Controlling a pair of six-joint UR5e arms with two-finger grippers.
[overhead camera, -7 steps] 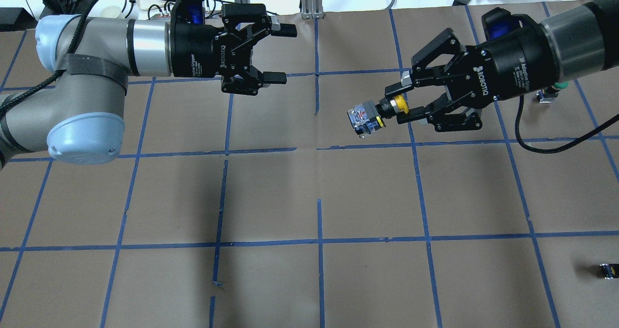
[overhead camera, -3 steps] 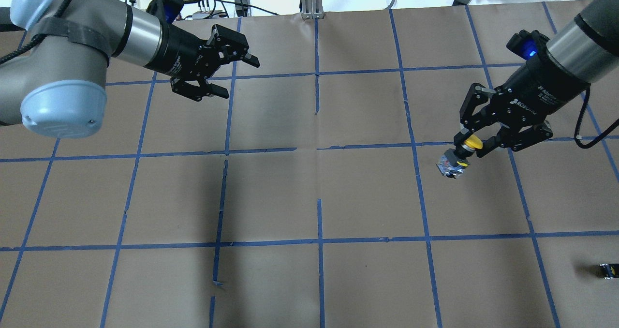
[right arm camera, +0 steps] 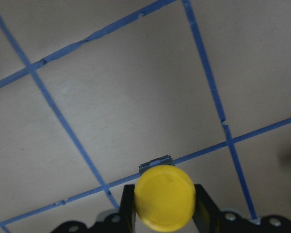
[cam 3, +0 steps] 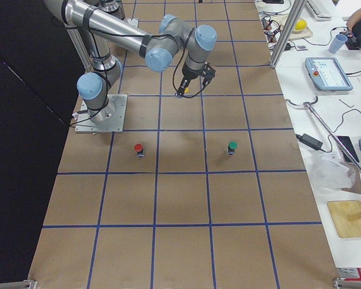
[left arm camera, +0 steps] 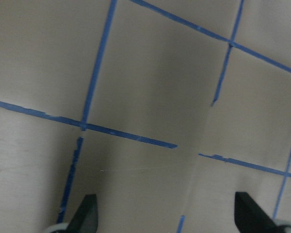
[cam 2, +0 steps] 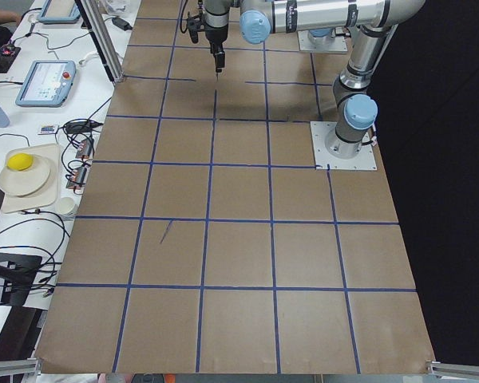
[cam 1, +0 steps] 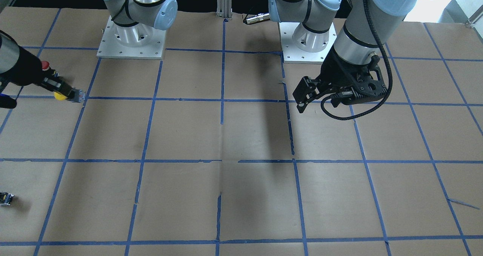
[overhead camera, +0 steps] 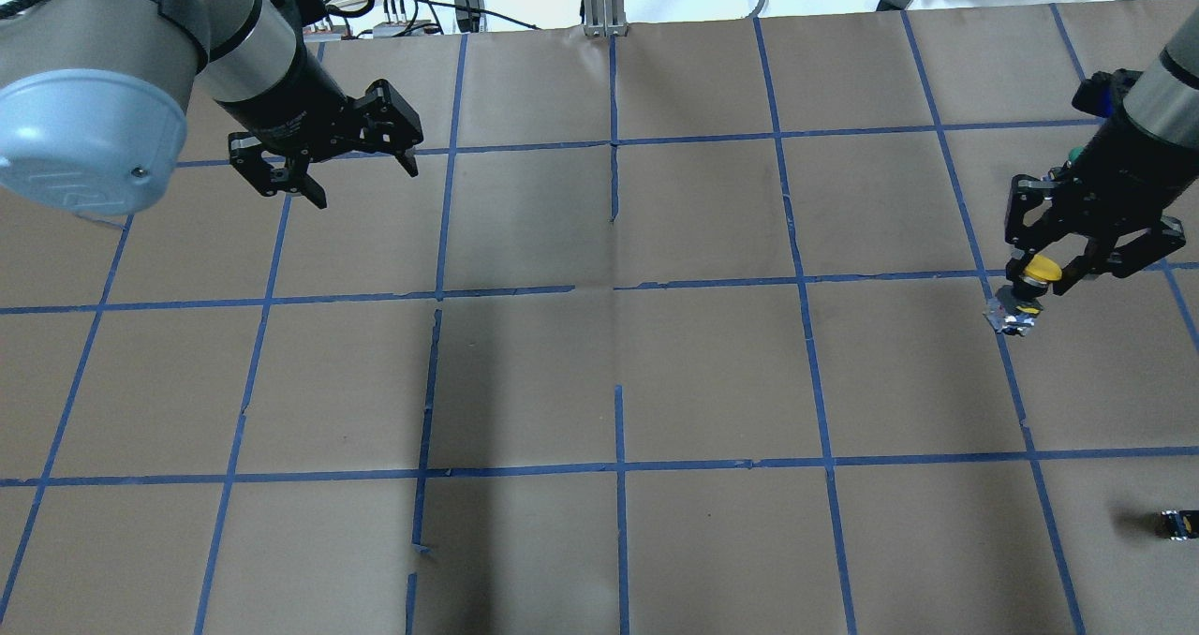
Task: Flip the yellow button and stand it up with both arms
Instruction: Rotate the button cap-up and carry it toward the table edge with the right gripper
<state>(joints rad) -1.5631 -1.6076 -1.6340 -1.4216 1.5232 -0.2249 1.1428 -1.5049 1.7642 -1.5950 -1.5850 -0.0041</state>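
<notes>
Right gripper [overhead camera: 1038,281]: closed narrow on the small push-button with round yellow cap, black neck and grey switch block [right arm camera: 165,204]; pointed down at the brown paper table gridded with blue tape [overhead camera: 712,373].
Push-button's place: sat between the right gripper's fingers, cap toward its palm, block jutting below its fingertips.
Block-to-table contact: none.
Left gripper [overhead camera: 365,184]: spread wide, held nothing, hung well apart from the right gripper.
Small dark switch block [overhead camera: 1177,524]: lay on the table, well apart from the right gripper.

right gripper [right arm camera: 165,205] clamps the yellow button [right arm camera: 165,196], seemingly above the table [right arm camera: 136,97].
</notes>
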